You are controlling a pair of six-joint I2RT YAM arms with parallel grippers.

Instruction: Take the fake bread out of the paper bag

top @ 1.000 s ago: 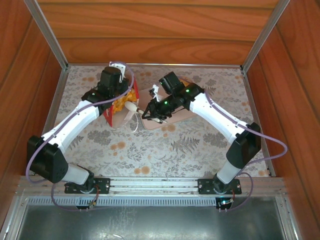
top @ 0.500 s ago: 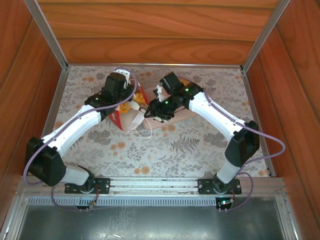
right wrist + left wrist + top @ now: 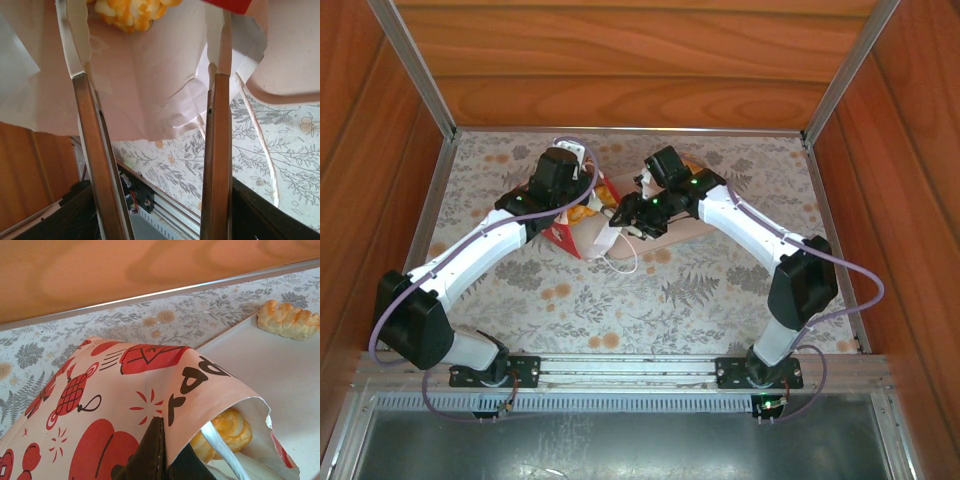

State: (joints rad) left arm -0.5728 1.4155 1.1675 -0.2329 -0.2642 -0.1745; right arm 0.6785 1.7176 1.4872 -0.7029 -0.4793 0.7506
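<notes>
The paper bag (image 3: 585, 232) is tipped over, white with red patterns, its mouth facing the beige tray (image 3: 675, 235). My left gripper (image 3: 578, 203) is shut on the bag's upper wall (image 3: 125, 400), its dark fingers (image 3: 155, 450) pinching the paper near the rim. A glossy golden bun (image 3: 227, 432) sits just inside the mouth, behind a white cord handle (image 3: 222, 450). A braided pastry (image 3: 287, 320) lies on the tray (image 3: 260, 375). My right gripper (image 3: 624, 214) is open at the bag's mouth; the tongs it holds straddle the bag's white paper (image 3: 150, 85), with orange bread (image 3: 130, 10) beyond.
The floral tablecloth (image 3: 650, 300) covers the table. Wooden walls and metal rails (image 3: 620, 130) close in the back and sides. A loose cord handle (image 3: 625, 262) trails on the cloth in front of the bag.
My left gripper has swung right and moved the tipped bag a little to the right and front. The right gripper has shifted down to the bag's mouth.
</notes>
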